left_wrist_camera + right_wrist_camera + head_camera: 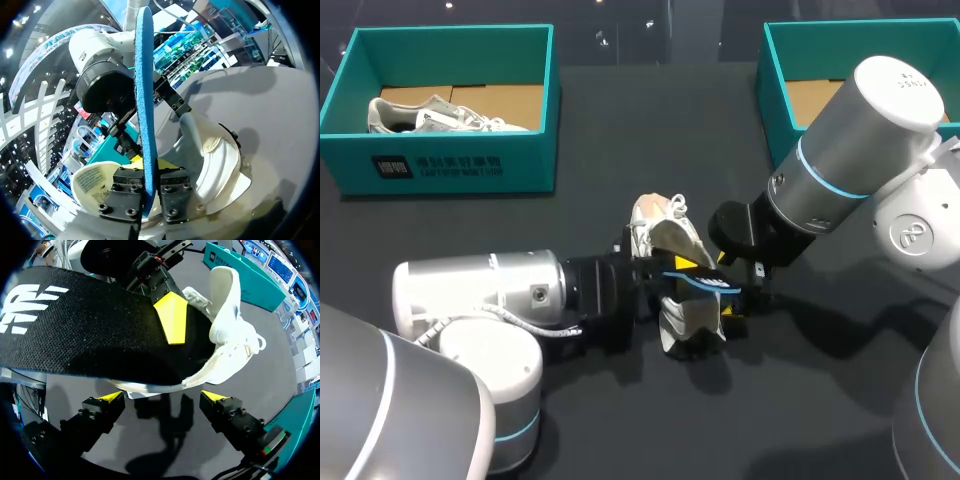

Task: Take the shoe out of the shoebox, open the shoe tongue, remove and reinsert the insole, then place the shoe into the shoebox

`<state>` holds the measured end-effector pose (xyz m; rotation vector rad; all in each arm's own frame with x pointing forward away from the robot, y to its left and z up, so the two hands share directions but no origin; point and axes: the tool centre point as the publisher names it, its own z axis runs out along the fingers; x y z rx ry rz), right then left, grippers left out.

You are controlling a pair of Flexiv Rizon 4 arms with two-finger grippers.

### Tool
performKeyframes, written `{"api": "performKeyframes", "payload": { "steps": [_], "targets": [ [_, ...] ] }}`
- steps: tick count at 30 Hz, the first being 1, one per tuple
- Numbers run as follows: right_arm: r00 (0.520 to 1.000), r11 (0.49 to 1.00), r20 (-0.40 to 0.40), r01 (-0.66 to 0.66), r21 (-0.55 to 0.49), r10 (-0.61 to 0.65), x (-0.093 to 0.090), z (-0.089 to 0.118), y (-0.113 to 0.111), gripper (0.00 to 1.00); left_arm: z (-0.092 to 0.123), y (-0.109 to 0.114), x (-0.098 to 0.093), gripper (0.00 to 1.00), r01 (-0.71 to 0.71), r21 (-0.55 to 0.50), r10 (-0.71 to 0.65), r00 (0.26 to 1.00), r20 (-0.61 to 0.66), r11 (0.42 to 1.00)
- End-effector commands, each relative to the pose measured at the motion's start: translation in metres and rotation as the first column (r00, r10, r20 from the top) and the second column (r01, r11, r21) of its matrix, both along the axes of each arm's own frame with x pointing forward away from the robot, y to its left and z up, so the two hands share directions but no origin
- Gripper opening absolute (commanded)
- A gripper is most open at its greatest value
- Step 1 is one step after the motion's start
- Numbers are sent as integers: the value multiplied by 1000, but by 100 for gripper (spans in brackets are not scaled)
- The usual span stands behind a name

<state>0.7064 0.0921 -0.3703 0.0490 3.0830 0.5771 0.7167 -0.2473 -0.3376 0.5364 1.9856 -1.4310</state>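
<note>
Two pincers: my left pincer (151, 167) grips the thin blue-backed black insole (145, 90) at the white mesh sneaker (222, 160), right pincer (163, 396) wide.

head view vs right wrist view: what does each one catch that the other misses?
Head view only: a second shoe lying inside the shoebox at far left. Right wrist view only: the right gripper open, with nothing between its fingers. Both: the white shoe, the black, white-printed top face of the insole, and the left gripper holding the insole.
</note>
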Motion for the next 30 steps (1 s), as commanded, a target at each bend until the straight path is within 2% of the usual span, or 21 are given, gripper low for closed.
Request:
{"api": "performKeyframes", "payload": {
  "steps": [1, 10, 30],
  "targets": [
    [1000, 1000, 2, 1, -2, -1, -1, 0, 0, 100, 2, 0, -2, 18, 4, -5, -4, 1000, -2, 1000],
    [1000, 1000, 2, 1, -2, -1, -1, 0, 0, 100, 7, -2, -8, 28, 19, -17, -19, 1000, -2, 1000],
    [1000, 1000, 2, 1, -2, -1, -1, 0, 0, 100, 20, -5, -18, 28, 42, -34, -42, 999, 9, 999]
  ]
}}
